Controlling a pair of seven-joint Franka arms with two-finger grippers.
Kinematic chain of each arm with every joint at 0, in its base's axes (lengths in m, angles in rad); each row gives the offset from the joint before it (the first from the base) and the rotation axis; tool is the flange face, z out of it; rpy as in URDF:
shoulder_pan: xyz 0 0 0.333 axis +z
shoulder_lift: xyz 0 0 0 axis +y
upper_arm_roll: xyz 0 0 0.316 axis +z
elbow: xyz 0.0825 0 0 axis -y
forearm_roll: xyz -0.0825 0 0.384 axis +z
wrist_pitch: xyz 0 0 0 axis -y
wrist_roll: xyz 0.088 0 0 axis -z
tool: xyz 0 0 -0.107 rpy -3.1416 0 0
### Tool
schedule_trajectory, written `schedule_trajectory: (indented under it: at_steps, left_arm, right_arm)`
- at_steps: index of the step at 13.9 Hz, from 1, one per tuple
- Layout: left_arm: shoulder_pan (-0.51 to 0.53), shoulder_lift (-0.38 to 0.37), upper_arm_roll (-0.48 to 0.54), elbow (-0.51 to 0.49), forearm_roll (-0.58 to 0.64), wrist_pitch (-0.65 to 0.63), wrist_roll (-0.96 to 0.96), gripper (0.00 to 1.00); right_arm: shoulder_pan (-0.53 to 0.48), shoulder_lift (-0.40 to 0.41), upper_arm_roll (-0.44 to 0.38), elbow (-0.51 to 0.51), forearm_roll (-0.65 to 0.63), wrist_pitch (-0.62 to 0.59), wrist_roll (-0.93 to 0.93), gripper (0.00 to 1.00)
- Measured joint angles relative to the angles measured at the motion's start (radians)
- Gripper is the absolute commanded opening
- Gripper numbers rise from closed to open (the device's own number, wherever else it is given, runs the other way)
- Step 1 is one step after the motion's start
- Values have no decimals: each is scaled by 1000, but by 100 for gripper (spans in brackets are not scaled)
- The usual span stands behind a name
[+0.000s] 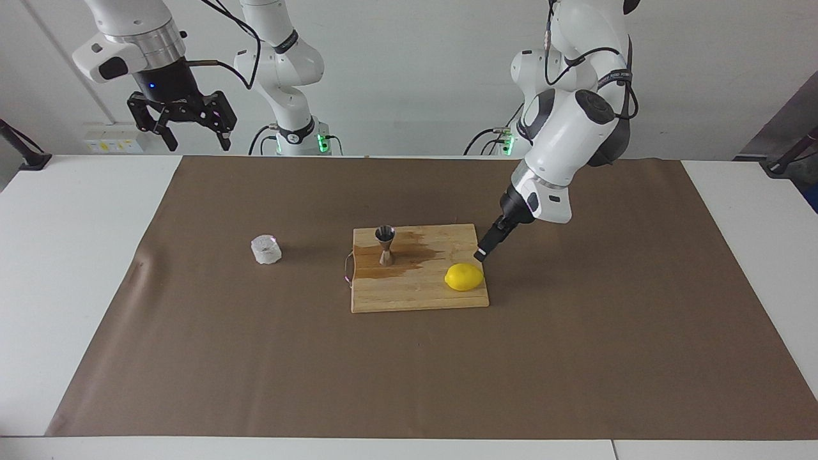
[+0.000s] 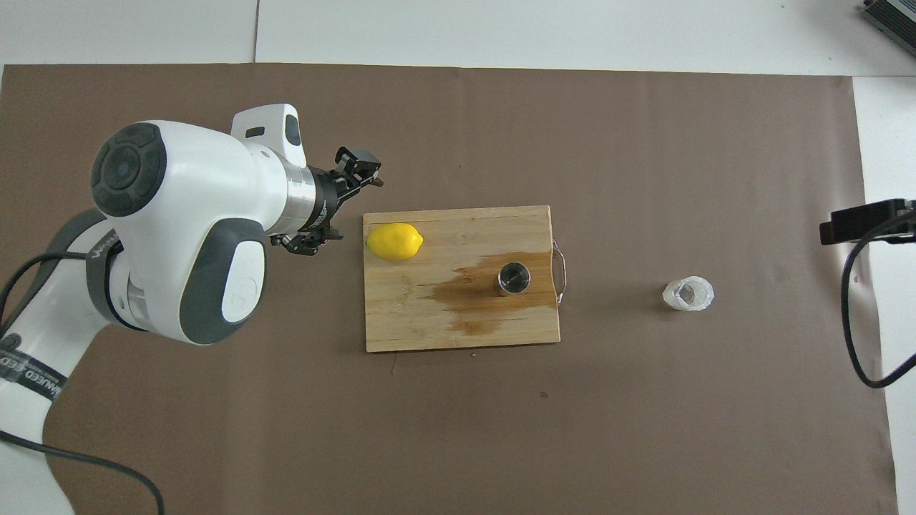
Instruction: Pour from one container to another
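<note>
A white table point(image 1: 77, 268) fills most of the scene, made of separate panels with seams showing along its edges. A large sheet of brown paper point(image 1: 575, 358) covers its middle, leaving bare white strips at both ends and along the edge farthest from the wall. The paper has a few creases and small dark specks. At the table's robot end stands a plain white wall point(image 1: 415, 76), evenly lit, with soft shadows on it. Low on the wall, toward the right arm's end, sits a white socket strip with yellow labels point(image 1: 114, 142). Black clamps point(image 1: 22, 150) grip the table's corners at both ends. Light is flat and diffuse.
</note>
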Motion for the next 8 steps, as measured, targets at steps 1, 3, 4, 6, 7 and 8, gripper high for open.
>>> schedule_trajectory:
  at_steps: [1,3,4,6,7,8]
  left_arm:
    - [0,-10,0,1,46,-16,5,100]
    - [0,-30,1,2,107,-59,73,100]
    - [1,-40,3,2,121,-82,144,100]
    - [13,-61,9,3,133,-125,311,100]
    - [27,-72,13,3,141,-150,391,100]
    - [45,-83,15,3,149,-176,456,100]
  right_arm:
    - [0,0,0,0,0,2,-22,100]
    - [0,0,0,-3,0,10,-83,100]
    - [0,1,0,-10,0,21,-118,100]
    - [0,3,0,-41,2,61,-207,100]
    - [1,4,1,-64,7,88,-256,100]
    - [1,6,1,-90,16,118,-307,100]
